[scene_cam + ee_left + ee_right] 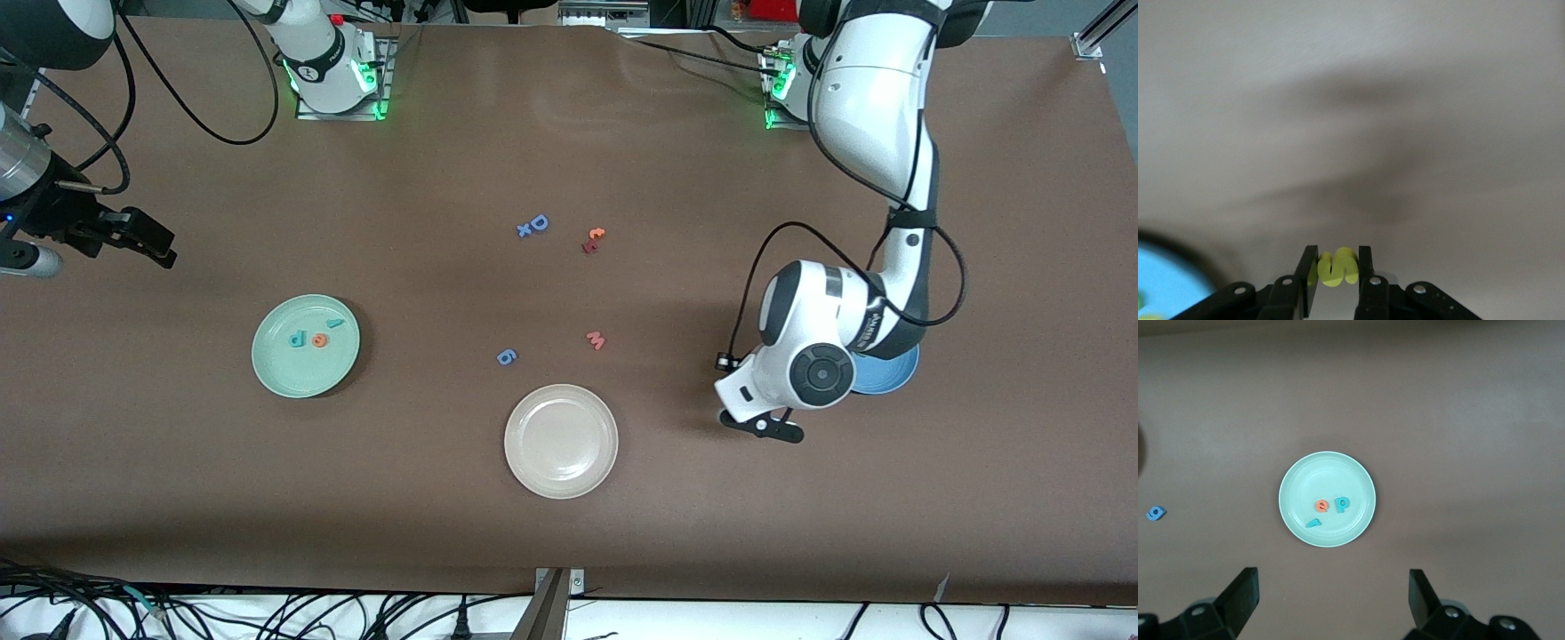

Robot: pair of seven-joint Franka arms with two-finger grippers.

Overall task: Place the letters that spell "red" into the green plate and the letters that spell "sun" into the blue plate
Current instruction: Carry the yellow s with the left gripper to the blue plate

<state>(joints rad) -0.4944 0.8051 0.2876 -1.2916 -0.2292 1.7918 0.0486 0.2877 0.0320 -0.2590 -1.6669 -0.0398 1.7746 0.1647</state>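
While pinching yellow letter, left tool tilted.

Leftover letters and a spare plate on the brown table

A cream plate sits nearest the camera; blue "g", pink "w", blue "D" and a red-orange pair lie farther off.

White, glossy, rounded arm links with dark grey joint bands and a round grey cap; looped black cables; bases lit green, 1 with a red button; black 2-finger grippers with silver screws.
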